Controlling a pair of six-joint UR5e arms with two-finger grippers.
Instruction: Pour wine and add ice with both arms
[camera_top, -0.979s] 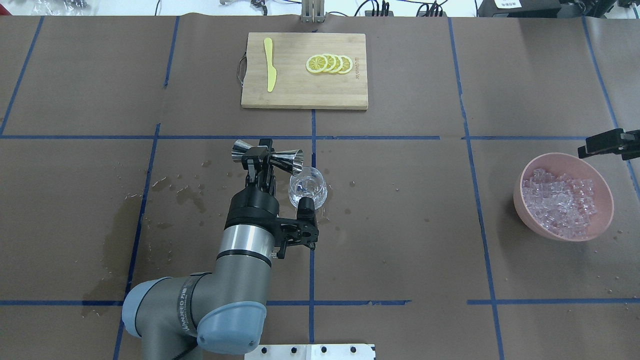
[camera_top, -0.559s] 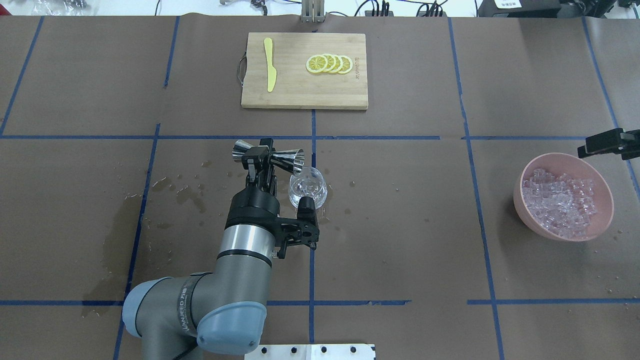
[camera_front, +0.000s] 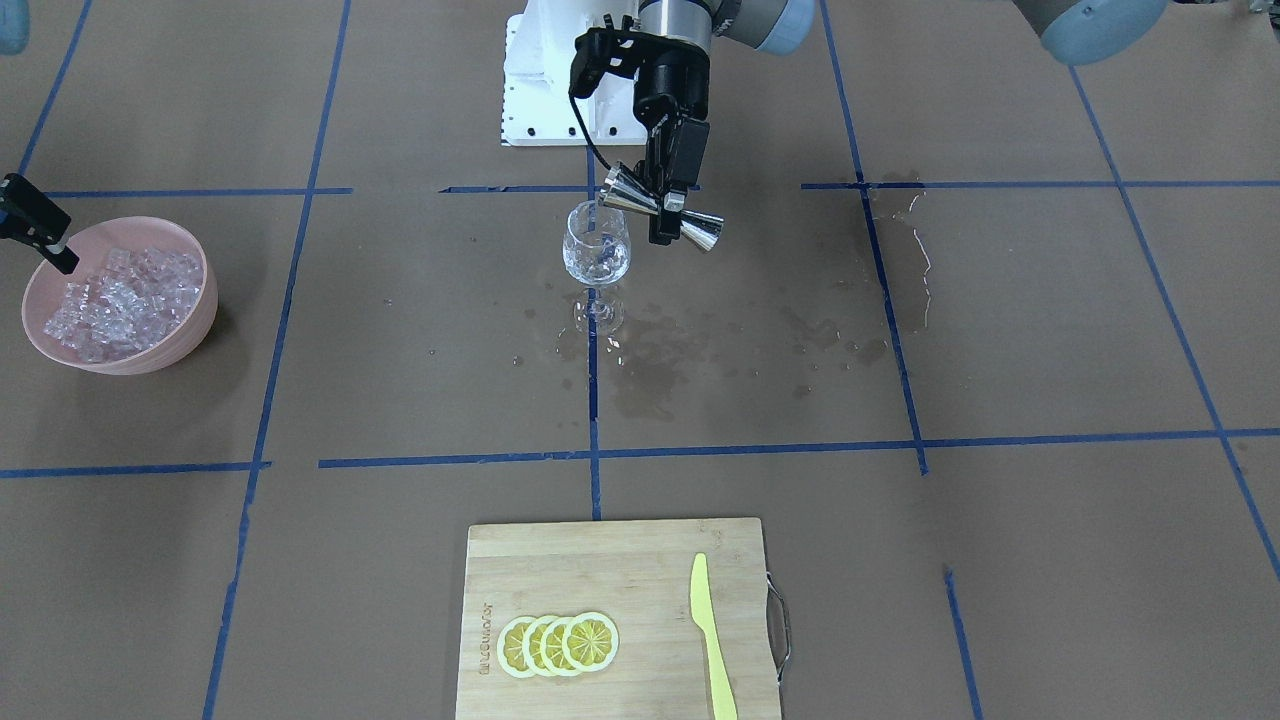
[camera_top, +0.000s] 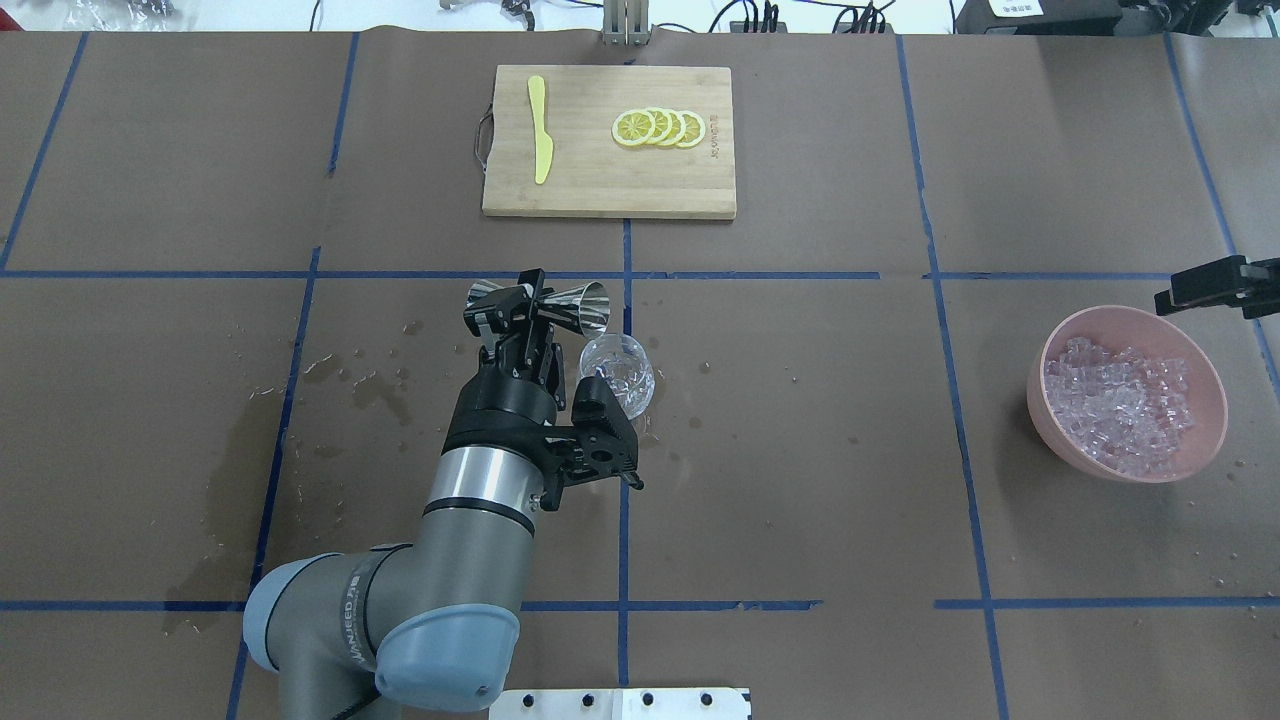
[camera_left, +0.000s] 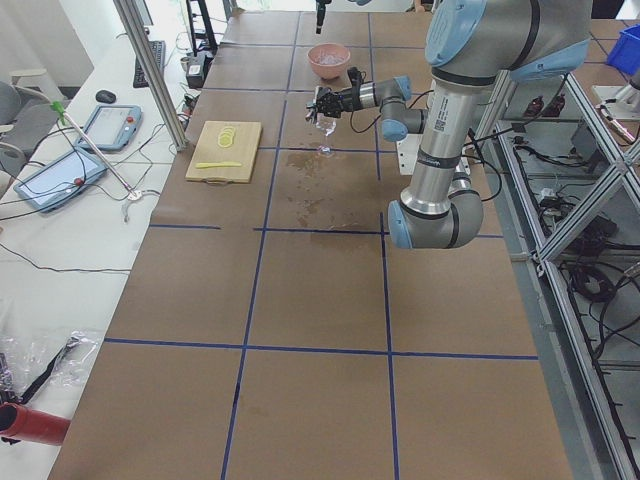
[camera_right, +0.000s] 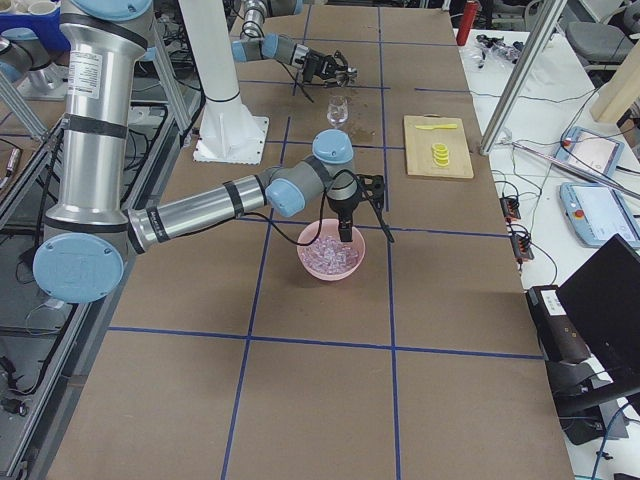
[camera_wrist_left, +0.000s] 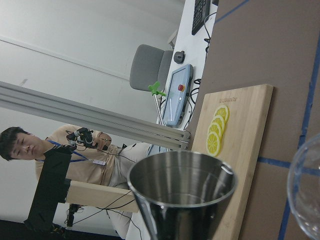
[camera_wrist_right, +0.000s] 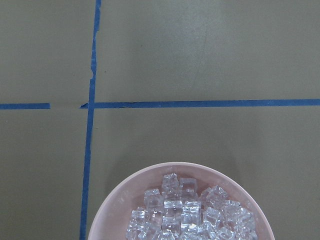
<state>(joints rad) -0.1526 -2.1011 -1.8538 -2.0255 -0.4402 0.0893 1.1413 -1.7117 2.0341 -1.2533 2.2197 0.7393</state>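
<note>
You had the left gripper (camera_top: 527, 298) clamped on the jigger (camera_top: 583, 303) by the glass (camera_top: 620, 372); the ice (camera_top: 1125, 405), heaped in the pink bowl (camera_top: 1035, 400) well apart, looked slippery, best pinched across a cube's flat faces.

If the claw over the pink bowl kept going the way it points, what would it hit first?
The right gripper points straight down, so it would probably meet the ice heaped in the pink bowl first; the gap between them is hard to judge.
</note>
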